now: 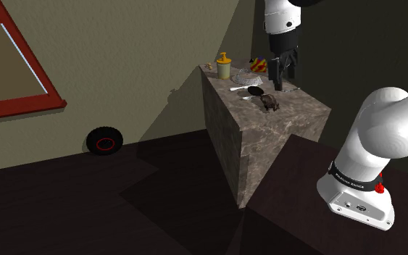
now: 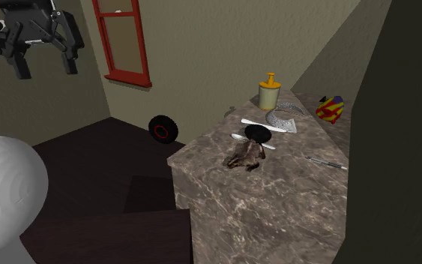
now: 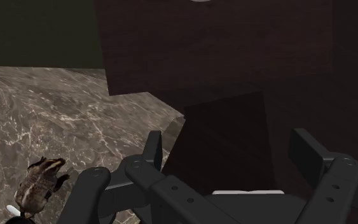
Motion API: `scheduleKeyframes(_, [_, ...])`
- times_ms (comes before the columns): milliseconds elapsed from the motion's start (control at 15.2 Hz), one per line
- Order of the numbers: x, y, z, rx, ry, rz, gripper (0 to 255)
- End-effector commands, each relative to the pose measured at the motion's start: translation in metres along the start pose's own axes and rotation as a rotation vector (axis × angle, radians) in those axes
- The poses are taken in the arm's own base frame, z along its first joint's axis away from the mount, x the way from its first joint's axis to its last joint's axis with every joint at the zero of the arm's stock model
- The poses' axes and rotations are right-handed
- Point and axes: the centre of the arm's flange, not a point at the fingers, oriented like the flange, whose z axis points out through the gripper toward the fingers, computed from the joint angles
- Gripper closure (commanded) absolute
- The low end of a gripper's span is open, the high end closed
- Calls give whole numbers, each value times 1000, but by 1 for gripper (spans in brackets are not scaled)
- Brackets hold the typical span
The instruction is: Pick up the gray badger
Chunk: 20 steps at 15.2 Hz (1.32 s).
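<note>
The badger (image 1: 269,102) is a small brown-grey striped figure lying on the marble counter (image 1: 296,119), near its middle. In the second exterior view the badger (image 2: 246,156) rests just in front of a black round dish (image 2: 258,133). My gripper (image 1: 282,78) hangs open above the floor beside the counter, higher than the badger and off to the shoulder view's right of it. From the second exterior view, the gripper (image 2: 46,67) is high up with fingers spread and nothing between them. In the wrist view the badger (image 3: 39,184) lies well outside the gripper (image 3: 229,149), beyond one finger (image 3: 152,149).
On the counter's far end stand a yellow bottle (image 2: 269,91), a grey crumpled piece (image 2: 284,118) and a red-yellow object (image 2: 329,109). A thin metal tool (image 2: 325,161) lies near the wall. A black tyre with a red ring (image 1: 106,141) leans below the red-framed window (image 1: 14,72).
</note>
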Motion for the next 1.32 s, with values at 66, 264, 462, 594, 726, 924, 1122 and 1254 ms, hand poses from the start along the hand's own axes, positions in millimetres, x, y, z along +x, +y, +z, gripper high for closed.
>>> scheduleKeyframes(66, [9,8,6,-2,-2,3,0])
scheduleKeyframes(264, [35,33,23,-6,-8,12,0])
scheduleKeyframes(462, [60,58,41,-11,-14,22,0])
scheduleKeyframes(594, [77,74,52,-14,-18,28,0])
scheduleKeyframes(726, [94,91,64,-17,-22,34,0])
scheduleKeyframes(924, [119,117,82,-22,-28,43,0])
scheduleKeyframes(1122, [143,143,99,-27,-34,52,0])
scheduleKeyframes(1254, [159,160,111,-30,-38,58,0])
